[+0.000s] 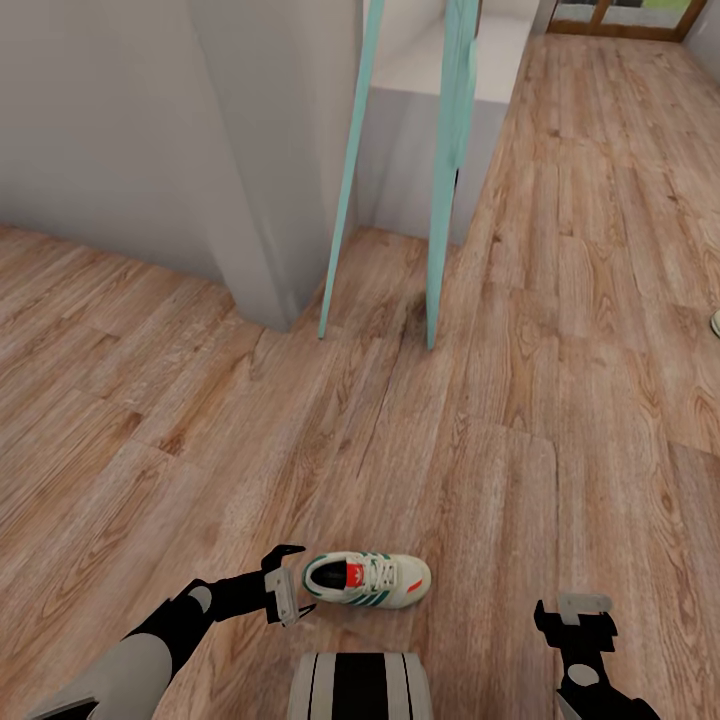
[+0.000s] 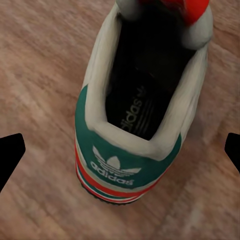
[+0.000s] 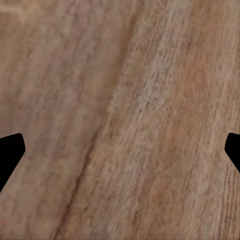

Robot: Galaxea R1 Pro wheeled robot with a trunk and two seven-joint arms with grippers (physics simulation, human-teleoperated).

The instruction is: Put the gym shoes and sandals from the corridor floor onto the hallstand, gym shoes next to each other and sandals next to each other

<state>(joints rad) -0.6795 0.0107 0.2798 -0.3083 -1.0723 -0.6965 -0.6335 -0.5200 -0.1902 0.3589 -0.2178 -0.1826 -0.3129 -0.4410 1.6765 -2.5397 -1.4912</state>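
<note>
One gym shoe (image 1: 367,580) lies on its sole on the corridor floor (image 1: 520,400), close to the robot's trunk, w/ the toe toward the robot's right and the heel toward the left gripper (image 1: 284,585). It is cream-white w/ green side stripes, a red tongue label and a red mark near the toe. In the left wrist view the same shoe (image 2: 135,115) is seen from behind the heel: green collar, white logo, red and green bands at the heel base, dark insole inside the opening. The left gripper's fingers (image 2: 11,157) stand wide apart at both sides of the heel and hold nothing; in the head view the gripper is just beside the heel, and I cannot tell if it touches. The right gripper (image 1: 575,620) hangs over bare planks, well apart from the shoe on its toe side; its fingers (image 3: 10,155) are also spread wide, w/ nothing between them, only wood grain (image 3: 130,120) below. A small pale thing (image 1: 716,323) sits at the right edge of the head view, too cut off to name. Farther away, two turquoise bars (image 1: 450,170) lean up from the floor in front of a white unit (image 1: 420,150), next to a grey wall corner (image 1: 250,180).
</note>
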